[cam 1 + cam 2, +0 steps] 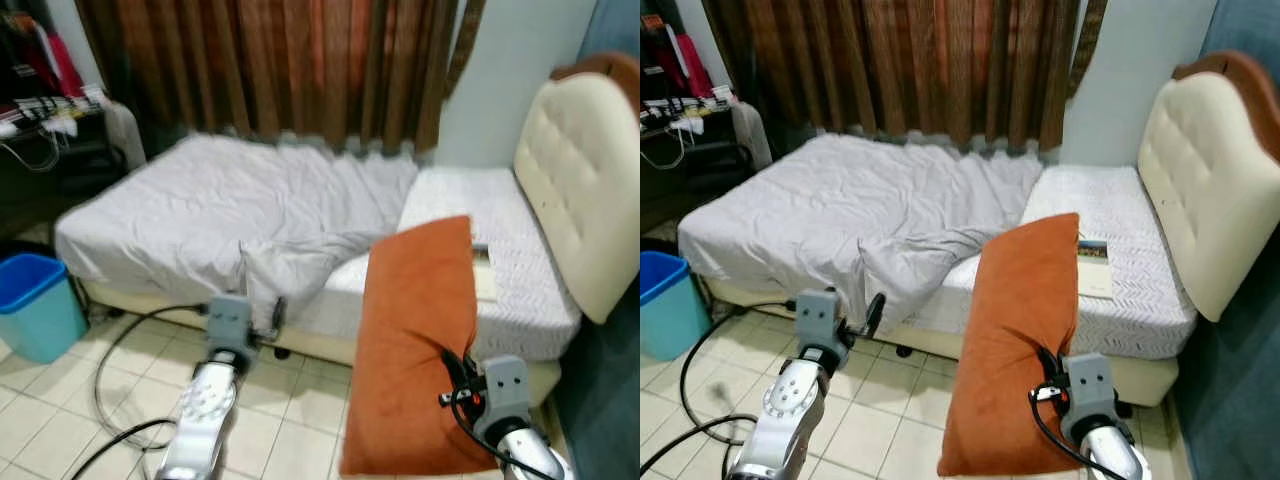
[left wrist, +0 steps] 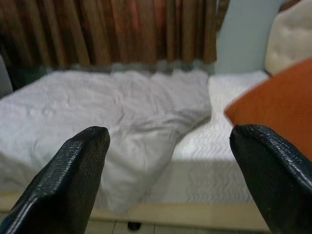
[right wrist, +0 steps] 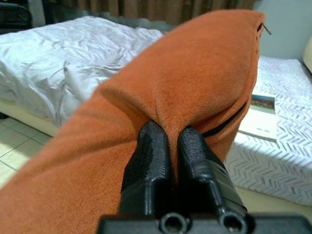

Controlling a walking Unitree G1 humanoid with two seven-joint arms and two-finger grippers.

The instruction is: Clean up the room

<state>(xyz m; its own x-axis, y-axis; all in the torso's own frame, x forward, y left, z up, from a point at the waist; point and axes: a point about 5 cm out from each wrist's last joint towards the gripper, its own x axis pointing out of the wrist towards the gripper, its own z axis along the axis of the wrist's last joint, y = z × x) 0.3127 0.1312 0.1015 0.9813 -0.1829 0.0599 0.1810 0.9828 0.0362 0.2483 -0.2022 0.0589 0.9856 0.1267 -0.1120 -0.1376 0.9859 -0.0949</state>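
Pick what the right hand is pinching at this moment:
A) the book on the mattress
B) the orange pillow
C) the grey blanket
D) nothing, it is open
B. In the right wrist view the right hand has its two black fingers closed on a fold of the orange pillow, while the book lies untouched on the mattress and the grey blanket stays spread over the bed.

I see soft, even indoor light with no glare. The bed (image 1: 840,200) is brightest; the curtain (image 1: 890,60) is dim. My left eye view is slightly blurred. Near fingers (image 2: 73,180) are in focus.
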